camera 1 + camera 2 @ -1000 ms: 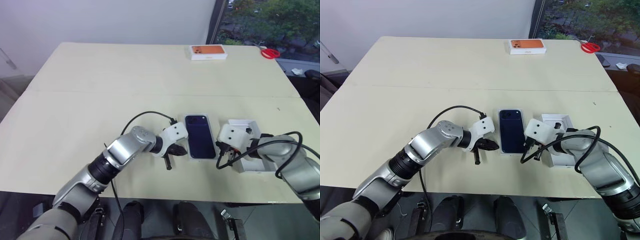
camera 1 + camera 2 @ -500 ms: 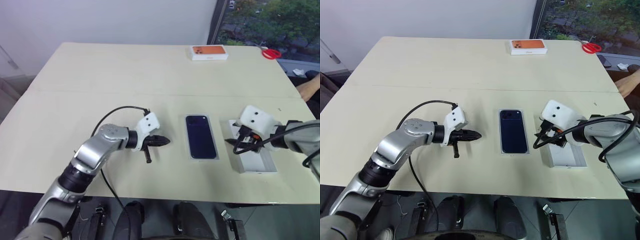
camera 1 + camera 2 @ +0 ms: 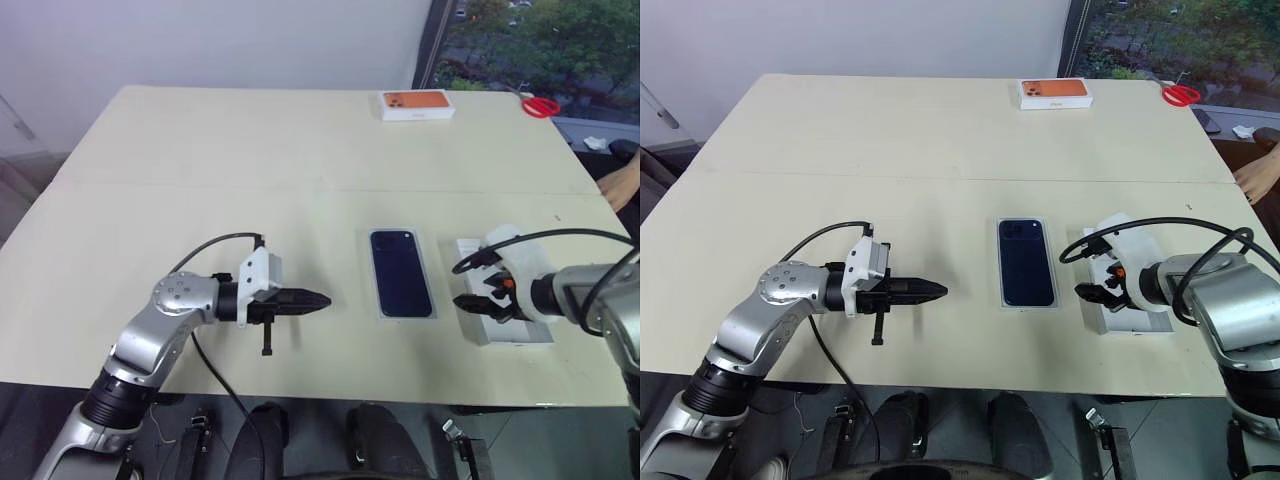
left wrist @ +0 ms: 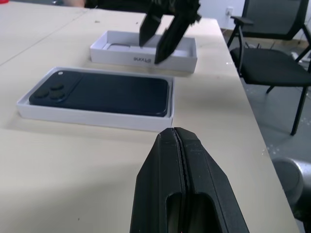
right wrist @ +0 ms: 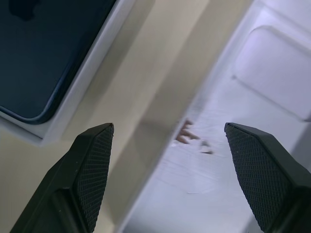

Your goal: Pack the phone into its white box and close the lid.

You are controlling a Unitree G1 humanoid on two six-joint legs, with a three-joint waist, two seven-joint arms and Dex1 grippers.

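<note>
Dark navy phone (image 3: 401, 287) seated flat in the white box (image 3: 382, 312), near the front middle of the cream counter (image 3: 300, 150) in the left eye view. Just to its right, apart from it, the lid (image 3: 520, 330) lying open side up, ready to be lifted and turned over. Right gripper (image 3: 478, 303) at the lid's near-left wall, fingers spread wide with nothing between them, apparently lined up to take that wall. Left gripper (image 3: 318, 300) well to the left of the box, pointing level toward it, fingers pressed shut and empty; probably parked clear to leave room. Orange-topped box (image 3: 417, 104) and red scissors (image 3: 541, 106) far back, out of the way.

Right eye view: same layout, phone camera block at the far end of the tray.

Left wrist view: 2 black fingers (image 4: 165, 189) closed together, white box with phone straight ahead, lid beyond it with the other gripper's fingers poised over its edge.

Right wrist view: 2 textured fingers (image 5: 92, 165) wide apart, straddling the lid's wall, bare counter and a corner of the boxed phone alongside.
</note>
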